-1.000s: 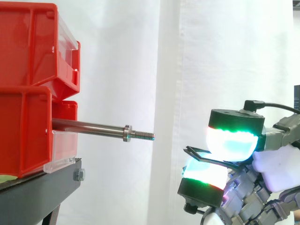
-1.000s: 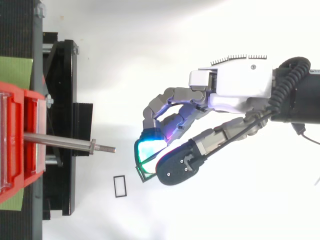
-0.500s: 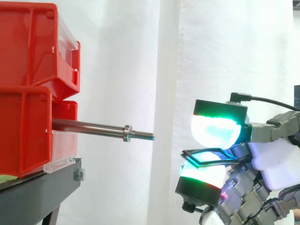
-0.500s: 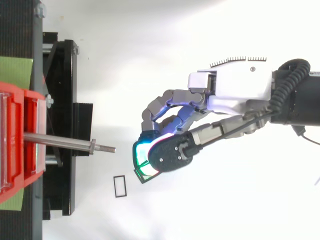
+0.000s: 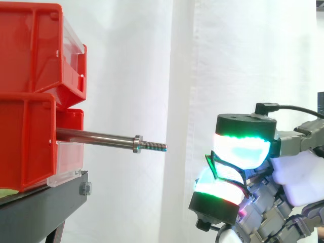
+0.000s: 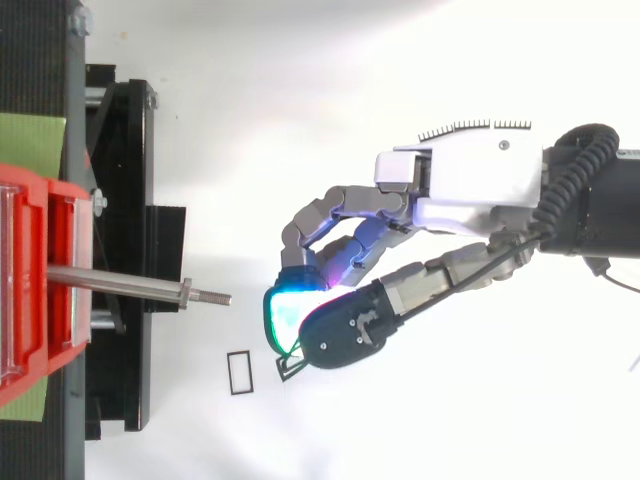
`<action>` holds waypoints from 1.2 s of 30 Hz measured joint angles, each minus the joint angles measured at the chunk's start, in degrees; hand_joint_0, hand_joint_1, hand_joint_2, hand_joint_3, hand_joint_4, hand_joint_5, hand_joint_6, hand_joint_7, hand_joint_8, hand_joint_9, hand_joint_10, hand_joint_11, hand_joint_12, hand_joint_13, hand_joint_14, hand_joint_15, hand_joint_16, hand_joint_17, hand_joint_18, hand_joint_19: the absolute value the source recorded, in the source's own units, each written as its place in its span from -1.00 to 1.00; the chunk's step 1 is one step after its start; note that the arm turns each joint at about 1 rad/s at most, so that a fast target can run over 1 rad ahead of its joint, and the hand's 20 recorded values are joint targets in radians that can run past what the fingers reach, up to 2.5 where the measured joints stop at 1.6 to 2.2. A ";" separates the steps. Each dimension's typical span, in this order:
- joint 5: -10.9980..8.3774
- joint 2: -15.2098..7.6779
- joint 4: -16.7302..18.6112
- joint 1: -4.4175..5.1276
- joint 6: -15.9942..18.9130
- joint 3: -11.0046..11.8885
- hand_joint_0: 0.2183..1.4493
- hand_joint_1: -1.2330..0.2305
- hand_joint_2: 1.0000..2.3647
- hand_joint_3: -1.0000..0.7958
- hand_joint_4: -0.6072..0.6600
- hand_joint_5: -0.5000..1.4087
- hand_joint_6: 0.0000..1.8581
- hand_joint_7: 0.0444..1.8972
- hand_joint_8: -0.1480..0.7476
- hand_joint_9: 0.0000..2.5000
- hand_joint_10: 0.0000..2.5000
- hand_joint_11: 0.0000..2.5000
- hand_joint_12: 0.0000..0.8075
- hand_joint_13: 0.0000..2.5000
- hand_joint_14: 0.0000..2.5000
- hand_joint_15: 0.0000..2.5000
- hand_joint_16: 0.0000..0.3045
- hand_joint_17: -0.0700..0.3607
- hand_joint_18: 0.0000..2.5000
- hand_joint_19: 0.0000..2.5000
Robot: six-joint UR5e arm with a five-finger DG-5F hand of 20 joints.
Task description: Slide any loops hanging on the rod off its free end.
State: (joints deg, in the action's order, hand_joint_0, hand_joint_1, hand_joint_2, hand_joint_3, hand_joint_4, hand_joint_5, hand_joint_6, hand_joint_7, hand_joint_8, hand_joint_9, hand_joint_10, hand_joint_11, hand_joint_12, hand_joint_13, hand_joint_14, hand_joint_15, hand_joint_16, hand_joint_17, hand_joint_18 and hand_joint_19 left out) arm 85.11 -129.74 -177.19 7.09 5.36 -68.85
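A steel rod (image 5: 96, 136) with a threaded free end sticks out to the right from the red bins (image 5: 28, 142); nothing hangs on it. My hand (image 6: 470, 185) is to the right of the rod's end and slightly below it, well apart from it. Its glowing fingertips (image 5: 240, 152) pinch a thin black rectangular loop (image 5: 212, 164), which stands tilted on edge between the pads. A corner of that loop (image 6: 290, 368) pokes out under the thumb in the top view. A second black rectangular loop (image 6: 240, 373) lies flat on the white floor below the rod's tip.
Two red bins are stacked on a black stand (image 5: 40, 207) at the left. A green sheet (image 6: 30, 145) lies on the stand behind them. A white curtain hangs behind everything, with open space between the rod's end and the hand.
The pinched loop has turned from lying nearly flat between the pads to standing tilted on edge. The thumb has shifted over it. The rod and the floor loop have not moved.
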 measured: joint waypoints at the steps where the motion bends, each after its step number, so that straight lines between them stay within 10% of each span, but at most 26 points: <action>1: -0.01 0.00 0.00 0.01 0.00 0.00 -0.36 -0.27 -0.98 -0.12 0.11 -0.61 -0.09 -0.02 -0.06 -0.35 -0.99 -0.82 -0.19 -0.60 -1.00 -0.93 -0.71 -0.21 -0.49 -0.74; 18: -0.21 0.00 -0.90 0.47 2.81 -0.02 -0.37 -0.22 -0.99 -0.02 0.11 -0.58 -0.08 0.03 0.05 -0.26 -0.99 -0.83 -0.09 -0.54 -1.00 -0.93 -0.65 -0.12 -0.42 -0.76; 36: -2.19 -0.02 -8.55 1.81 23.37 -0.02 -0.37 -0.18 -0.98 -0.17 0.14 -0.61 -0.09 -0.01 -0.04 -0.21 -0.99 -0.70 -0.20 -0.54 -1.00 -0.89 -0.72 -0.22 -0.47 -0.71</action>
State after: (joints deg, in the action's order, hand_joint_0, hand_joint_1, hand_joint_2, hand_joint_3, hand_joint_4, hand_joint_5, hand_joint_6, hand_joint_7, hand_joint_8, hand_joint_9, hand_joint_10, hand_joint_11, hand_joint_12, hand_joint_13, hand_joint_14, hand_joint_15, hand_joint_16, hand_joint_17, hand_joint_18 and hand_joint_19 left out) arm 82.92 -129.75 -185.74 8.90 28.73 -68.87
